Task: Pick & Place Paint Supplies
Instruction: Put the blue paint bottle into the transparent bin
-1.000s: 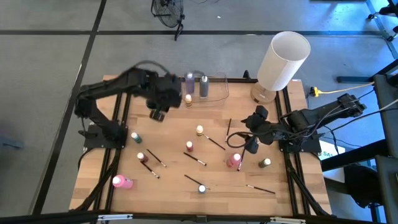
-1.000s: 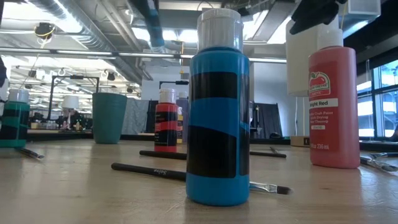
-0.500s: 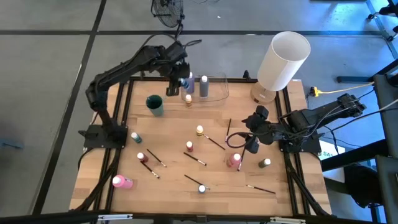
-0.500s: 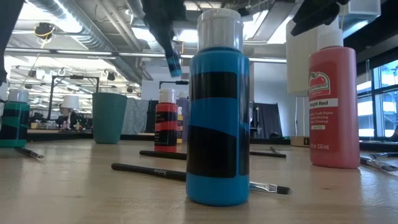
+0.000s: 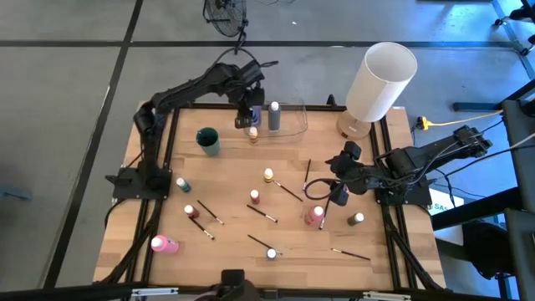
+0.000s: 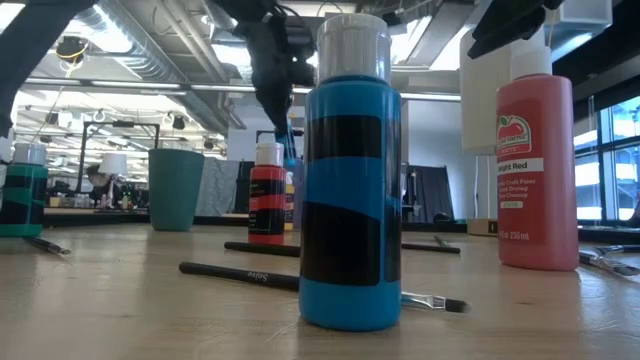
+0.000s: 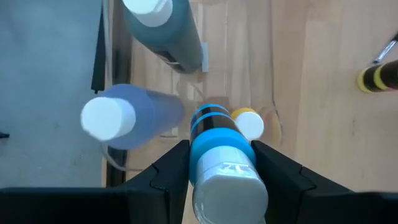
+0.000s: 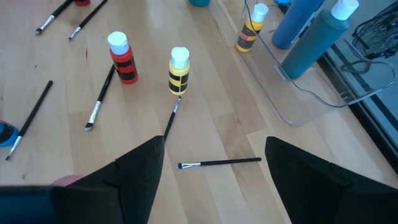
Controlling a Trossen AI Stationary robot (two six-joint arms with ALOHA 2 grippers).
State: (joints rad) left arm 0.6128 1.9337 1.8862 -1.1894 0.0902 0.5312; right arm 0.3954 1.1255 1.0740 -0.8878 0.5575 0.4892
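My left gripper (image 5: 248, 113) is at the table's far edge, shut on a blue paint bottle (image 7: 214, 140) with a white cap. It hangs over the clear container (image 5: 288, 124), which holds a lilac bottle (image 7: 134, 115), a grey bottle (image 7: 168, 31) and a small yellow bottle (image 7: 249, 124) with a white cap, all upright. My right gripper (image 5: 336, 197) stands open above the table's right half, near a pink bottle (image 5: 315, 215). Other small bottles stand and dark brushes (image 8: 217, 163) lie across the wood. My left gripper pinches the blue bottle's body (image 7: 200, 152) between its two fingers (image 7: 168, 171), just below the cap. The fingers come steeply from above and lie along the bottle. The bottle hangs bottom down and a little tilted (image 6: 287, 140), clear of the container and the table.
A large white cylinder (image 5: 380, 79) stands at the far right corner and a teal cup (image 5: 207, 140) left of the container. In the low view a big blue bottle (image 6: 350, 190) and a pinkish-red one (image 6: 535, 170) stand close in front. A person sits in the room behind.
My left gripper has swung with the blue bottle from over the table's left half toward the far edge and the clear container, sinking and rolling as it went. The bottle stays in its hold, clear of the table. The teal cup, covered by the arm before, now shows.
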